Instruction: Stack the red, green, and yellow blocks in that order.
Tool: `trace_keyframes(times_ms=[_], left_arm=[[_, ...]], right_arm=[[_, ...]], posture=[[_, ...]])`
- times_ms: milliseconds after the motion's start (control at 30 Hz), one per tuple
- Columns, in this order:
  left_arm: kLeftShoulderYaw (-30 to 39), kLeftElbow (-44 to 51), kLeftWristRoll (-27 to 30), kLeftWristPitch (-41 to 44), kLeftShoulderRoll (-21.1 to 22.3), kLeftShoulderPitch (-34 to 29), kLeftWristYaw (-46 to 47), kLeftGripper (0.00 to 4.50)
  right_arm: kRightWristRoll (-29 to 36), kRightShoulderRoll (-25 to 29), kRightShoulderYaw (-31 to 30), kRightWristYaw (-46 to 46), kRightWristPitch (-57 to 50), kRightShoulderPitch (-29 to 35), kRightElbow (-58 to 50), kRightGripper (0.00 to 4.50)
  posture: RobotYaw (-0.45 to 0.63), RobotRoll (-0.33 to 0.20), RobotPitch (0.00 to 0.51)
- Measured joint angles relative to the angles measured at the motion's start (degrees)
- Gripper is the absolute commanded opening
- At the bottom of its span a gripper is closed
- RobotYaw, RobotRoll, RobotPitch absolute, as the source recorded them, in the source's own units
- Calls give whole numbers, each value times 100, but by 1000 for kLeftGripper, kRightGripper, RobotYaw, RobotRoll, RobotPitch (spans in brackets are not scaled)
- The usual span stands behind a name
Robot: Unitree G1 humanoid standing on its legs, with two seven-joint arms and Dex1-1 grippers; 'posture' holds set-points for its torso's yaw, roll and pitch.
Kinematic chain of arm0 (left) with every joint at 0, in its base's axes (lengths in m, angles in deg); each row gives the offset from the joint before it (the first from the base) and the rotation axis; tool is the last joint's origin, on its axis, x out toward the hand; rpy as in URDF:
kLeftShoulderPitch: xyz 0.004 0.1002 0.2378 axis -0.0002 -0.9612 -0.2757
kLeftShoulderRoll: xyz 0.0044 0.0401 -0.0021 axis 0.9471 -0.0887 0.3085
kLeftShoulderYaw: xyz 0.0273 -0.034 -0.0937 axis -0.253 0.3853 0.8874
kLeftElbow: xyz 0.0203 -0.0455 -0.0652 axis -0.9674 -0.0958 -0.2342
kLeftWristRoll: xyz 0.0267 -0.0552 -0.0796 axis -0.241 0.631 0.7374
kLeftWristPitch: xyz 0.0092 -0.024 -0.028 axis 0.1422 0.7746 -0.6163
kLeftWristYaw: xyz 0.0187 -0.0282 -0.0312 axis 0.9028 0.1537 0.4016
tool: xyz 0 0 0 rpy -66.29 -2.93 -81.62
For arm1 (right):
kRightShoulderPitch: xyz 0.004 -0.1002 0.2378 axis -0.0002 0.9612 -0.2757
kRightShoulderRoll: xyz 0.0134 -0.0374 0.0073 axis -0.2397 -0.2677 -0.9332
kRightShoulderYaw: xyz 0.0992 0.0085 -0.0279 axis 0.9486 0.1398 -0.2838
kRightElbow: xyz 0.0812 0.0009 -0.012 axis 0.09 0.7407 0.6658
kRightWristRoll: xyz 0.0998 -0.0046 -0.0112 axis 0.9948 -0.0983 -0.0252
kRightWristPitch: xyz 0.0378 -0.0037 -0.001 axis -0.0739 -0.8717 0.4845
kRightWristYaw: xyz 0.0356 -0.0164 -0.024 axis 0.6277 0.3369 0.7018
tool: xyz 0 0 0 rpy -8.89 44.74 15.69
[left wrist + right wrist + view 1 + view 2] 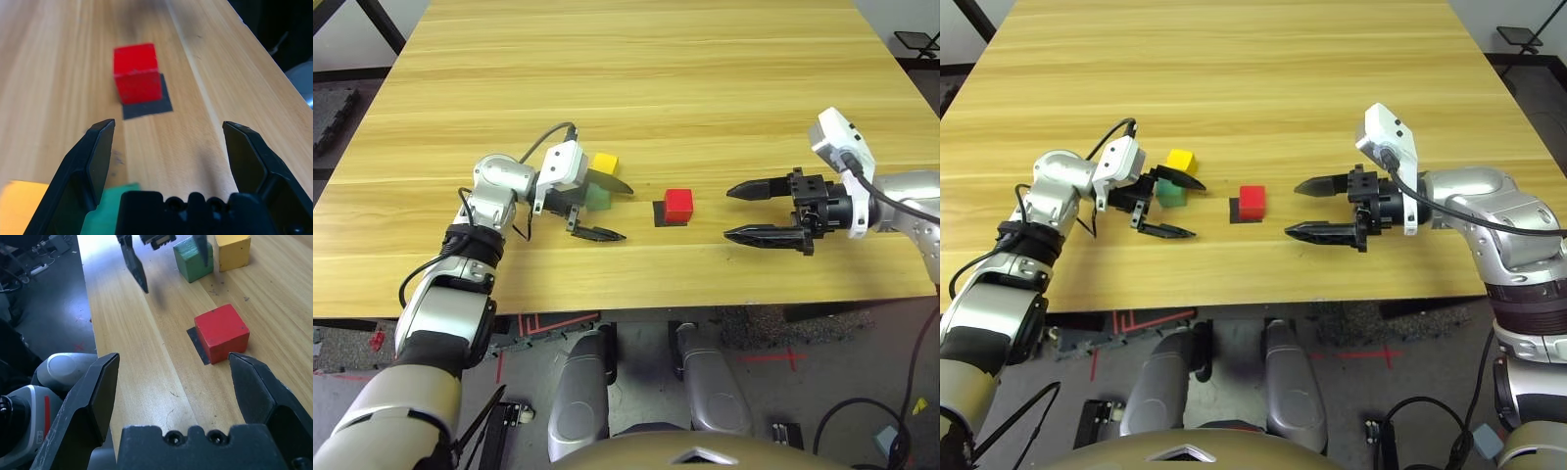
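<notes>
Three small cubes sit on the wooden table [705, 78], one of each colour. The red block [678, 205] stands alone near the middle of the table, resting on the right part of one flat black square patch [661, 214] whose left and near edges stick out from under it. To its left, well apart from it, the green block [598, 198] and the yellow block [604, 164] stand close together, the yellow one just beyond the green on the far side; whether those two touch cannot be told. None of the three is stacked on another. Two grippers face each other across the red block. The left gripper [608, 210] reaches in from the left with its two black fingers spread wide apart, nothing between them; the far finger lies over the green block and the near finger hangs nearer than it. The right gripper [743, 212] comes in from the right, to the right of the red block and apart from it, its two fingers likewise spread wide and empty.
</notes>
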Motion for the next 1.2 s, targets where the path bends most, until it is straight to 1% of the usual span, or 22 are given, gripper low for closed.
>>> trace_keyframes(times_ms=[100,200,300,467,700,933,1200], left_arm=[[115,122,118,217,-23,46,-6,4500],[185,246,235,405,-17,227,-10,4500],[232,314,255,426,71,349,-7,4500],[243,-323,-14,-52,446,539,78,4500],[233,-903,-311,-555,769,629,8,4500],[222,-1019,-430,-739,761,449,-33,4500],[222,-1283,-500,-697,601,386,173,4500]], right_arm=[[0,-8,-43,5,4,-11,6,4472],[-1,-8,-82,18,16,-41,12,4472],[-1,-8,-122,43,55,-67,20,4472],[-1,0,-126,80,89,-67,43,4472],[-1,54,-124,114,98,-41,42,4472],[4,290,-62,217,107,32,42,4472],[7,300,-44,208,101,39,32,4472]], posture=[[155,-22,210],[159,-23,209],[159,-23,209],[160,-23,211],[157,-21,212],[152,-27,218],[146,-32,227]])
